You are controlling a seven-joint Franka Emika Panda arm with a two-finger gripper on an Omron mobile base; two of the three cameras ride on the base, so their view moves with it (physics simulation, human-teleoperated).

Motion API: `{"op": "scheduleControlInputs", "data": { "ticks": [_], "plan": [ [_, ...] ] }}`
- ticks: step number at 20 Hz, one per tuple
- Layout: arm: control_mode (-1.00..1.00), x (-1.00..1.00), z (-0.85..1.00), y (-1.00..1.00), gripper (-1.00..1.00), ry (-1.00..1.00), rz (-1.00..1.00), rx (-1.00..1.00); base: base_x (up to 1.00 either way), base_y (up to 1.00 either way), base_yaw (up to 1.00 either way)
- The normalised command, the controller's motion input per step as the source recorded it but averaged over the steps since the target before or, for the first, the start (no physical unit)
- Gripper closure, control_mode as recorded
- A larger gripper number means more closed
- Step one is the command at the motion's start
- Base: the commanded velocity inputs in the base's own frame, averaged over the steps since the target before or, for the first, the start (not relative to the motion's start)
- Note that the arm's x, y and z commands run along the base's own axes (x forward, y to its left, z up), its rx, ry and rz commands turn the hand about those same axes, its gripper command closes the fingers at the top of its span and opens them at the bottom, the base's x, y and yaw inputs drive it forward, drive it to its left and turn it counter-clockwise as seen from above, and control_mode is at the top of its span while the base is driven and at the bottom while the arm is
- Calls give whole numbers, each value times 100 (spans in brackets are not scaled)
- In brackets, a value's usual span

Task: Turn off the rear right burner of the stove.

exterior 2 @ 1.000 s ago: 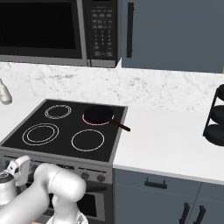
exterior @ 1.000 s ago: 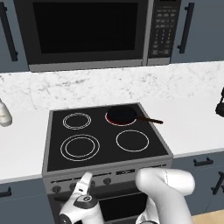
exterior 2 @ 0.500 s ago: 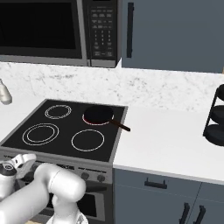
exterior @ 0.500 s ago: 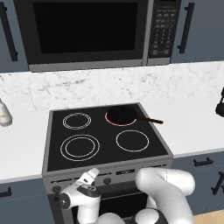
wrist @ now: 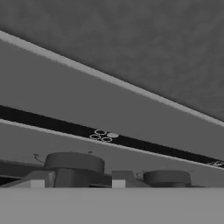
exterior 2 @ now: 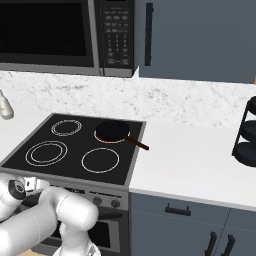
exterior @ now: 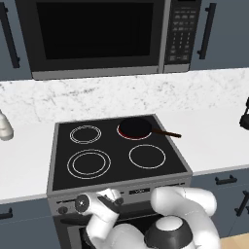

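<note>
Over the last second the arm has dropped its gripper (exterior: 104, 202) to the stove (exterior: 119, 181) front panel, near the left knobs (wrist: 74, 162). The jaws' state cannot be told. The rear right burner (exterior: 134, 129) glows red under a pan (exterior 2: 113, 131).

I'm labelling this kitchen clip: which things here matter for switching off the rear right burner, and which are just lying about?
Belonging to the job:
rear right burner, red glow at its rim, under a black pan
stove
front panel knobs
pincer, at the panel's left end

Just lying about:
microwave
pale bottle on the left counter
black tiered rack on the right counter
</note>
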Motion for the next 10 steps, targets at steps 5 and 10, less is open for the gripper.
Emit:
{"op": "scheduleControlInputs", "data": {
  "ticks": [5, 10],
  "plan": [
    [-100, 1, 0, -53, 100, 2, -33, 45, 0, 0, 0],
    [-100, 9, 0, -47, 100, 3, -35, 44, 0, 0, 0]
  ]
}}
